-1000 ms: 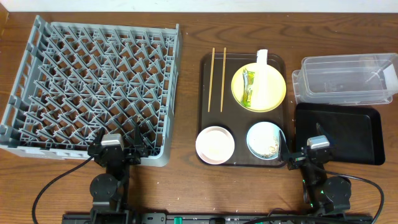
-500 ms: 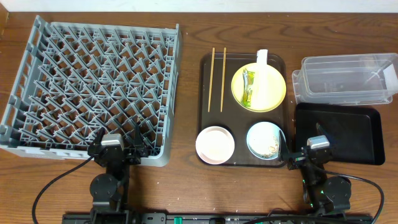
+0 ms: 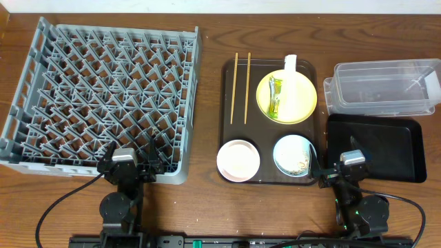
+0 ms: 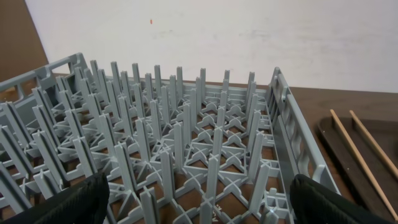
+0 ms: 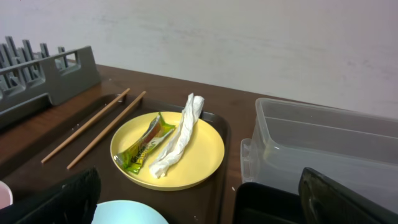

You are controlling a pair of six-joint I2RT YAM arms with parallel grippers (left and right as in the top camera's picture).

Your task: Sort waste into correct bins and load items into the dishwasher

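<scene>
The grey dish rack (image 3: 103, 96) fills the left of the table, seen close in the left wrist view (image 4: 186, 149). The yellow plate (image 3: 298, 103) on the dark-brown tray (image 3: 234, 131) holds the green-and-yellow wrapper (image 3: 275, 95) and a white napkin (image 3: 292, 76); both show in the right wrist view, wrapper (image 5: 144, 144), plate (image 5: 199, 155). The white bowl (image 3: 238, 160) and the light-blue bowl (image 3: 292, 155) with pale crumbs sit at the tray's front. My left gripper (image 3: 129, 160) is open at the rack's front edge. My right gripper (image 3: 344, 169) is open by the black tray (image 3: 386, 145).
Two wooden chopsticks (image 3: 241, 86) lie on the brown tray's left side. The clear tub (image 3: 382, 86) stands behind the black tray at the right. The small white cup is out of view.
</scene>
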